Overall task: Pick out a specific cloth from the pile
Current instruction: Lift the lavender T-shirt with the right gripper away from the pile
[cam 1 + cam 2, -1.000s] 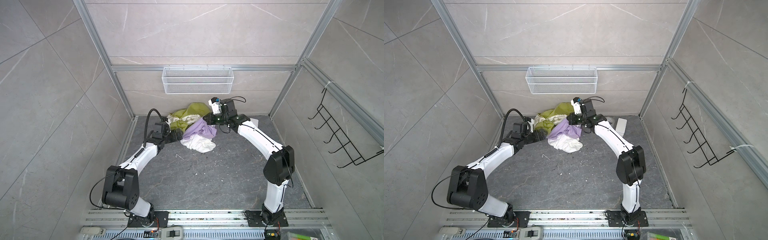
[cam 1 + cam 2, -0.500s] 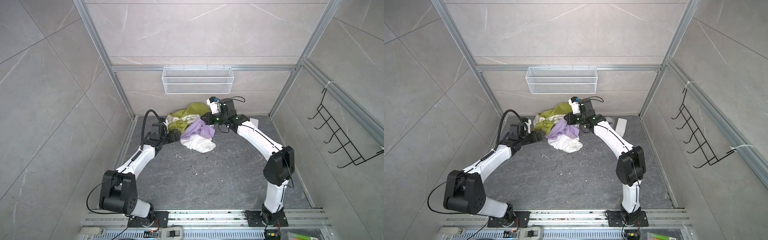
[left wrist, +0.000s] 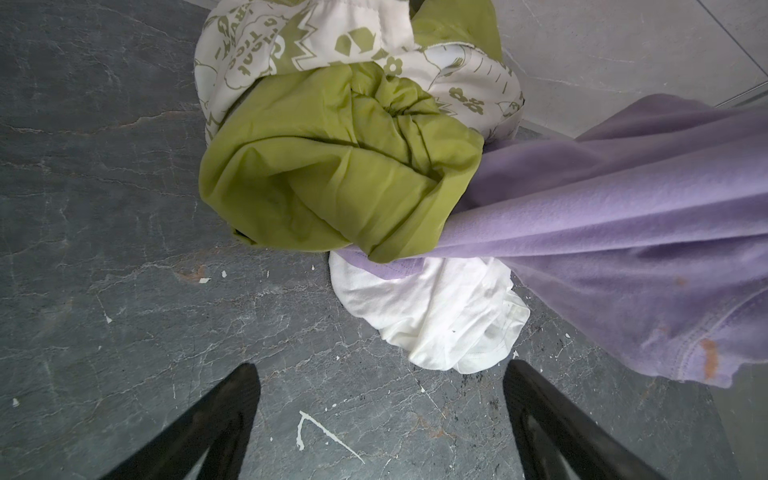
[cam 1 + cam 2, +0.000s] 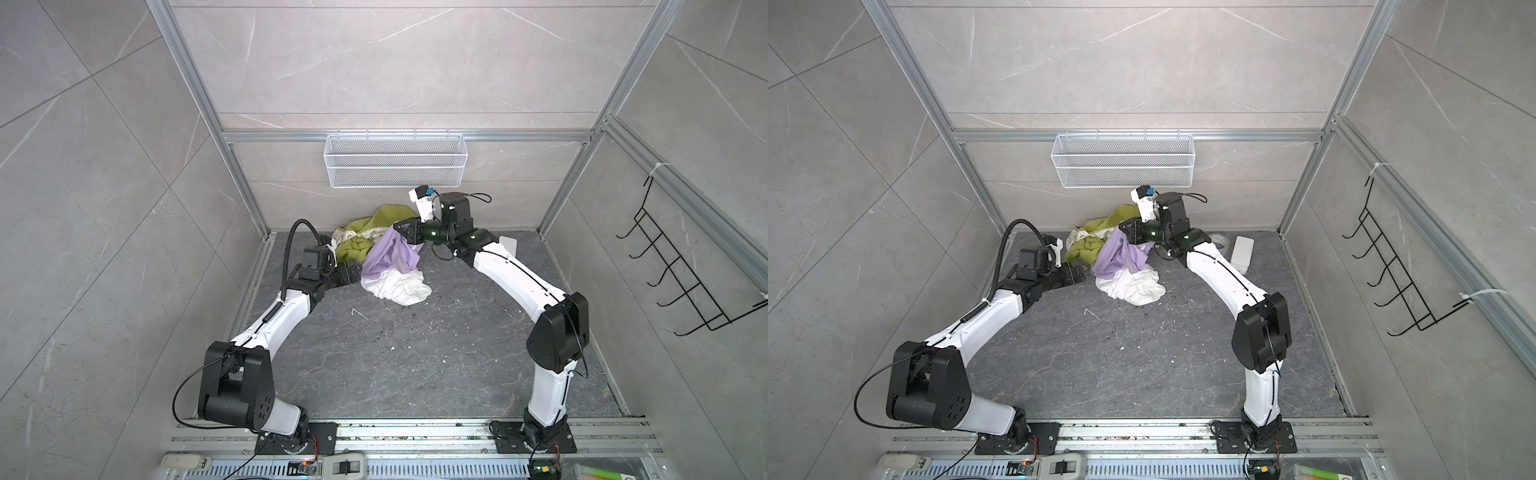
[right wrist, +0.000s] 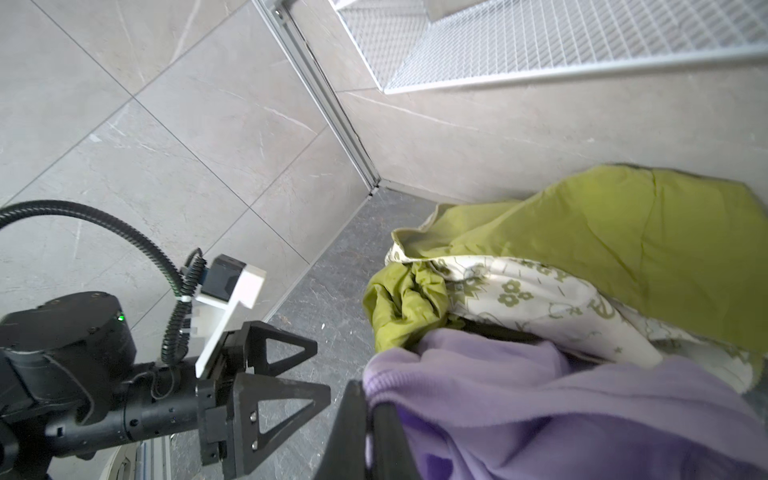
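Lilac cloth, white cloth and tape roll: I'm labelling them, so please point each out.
lilac cloth (image 4: 390, 257), top view, its draped middle.
white cloth (image 4: 399, 286), top view, its crumpled middle.
tape roll (image 4: 1219, 240), top view, its visible rim.

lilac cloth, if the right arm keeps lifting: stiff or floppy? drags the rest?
Likely floppy: the lilac cloth hangs in long folds from the shut right gripper. It looks light and fleecy. One edge lies under the green cloth, so that may drag along.
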Tool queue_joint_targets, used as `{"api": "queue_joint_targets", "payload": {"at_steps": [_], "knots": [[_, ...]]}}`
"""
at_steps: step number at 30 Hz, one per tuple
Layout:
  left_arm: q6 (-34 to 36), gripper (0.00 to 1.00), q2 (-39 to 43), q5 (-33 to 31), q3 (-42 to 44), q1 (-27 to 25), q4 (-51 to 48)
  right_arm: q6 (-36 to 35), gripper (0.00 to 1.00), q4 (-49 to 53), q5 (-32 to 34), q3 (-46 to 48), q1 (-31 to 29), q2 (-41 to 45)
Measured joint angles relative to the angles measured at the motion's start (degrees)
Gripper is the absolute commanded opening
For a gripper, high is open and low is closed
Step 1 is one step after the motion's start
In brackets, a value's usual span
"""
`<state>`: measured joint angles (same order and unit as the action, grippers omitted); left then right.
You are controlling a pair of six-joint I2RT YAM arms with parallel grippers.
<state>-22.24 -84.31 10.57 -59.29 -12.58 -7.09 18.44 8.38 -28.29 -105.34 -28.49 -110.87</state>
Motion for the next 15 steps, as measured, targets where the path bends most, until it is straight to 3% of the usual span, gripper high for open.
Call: {"api": "queue_joint_targets", "payload": {"at_steps": [15], "knots": [[1.0,0.95,1.0,-1.1,0.0,0.1,-0.7,0.0,0.0,-5.4,-1.4,-0.1,0.0,0.0]]}}
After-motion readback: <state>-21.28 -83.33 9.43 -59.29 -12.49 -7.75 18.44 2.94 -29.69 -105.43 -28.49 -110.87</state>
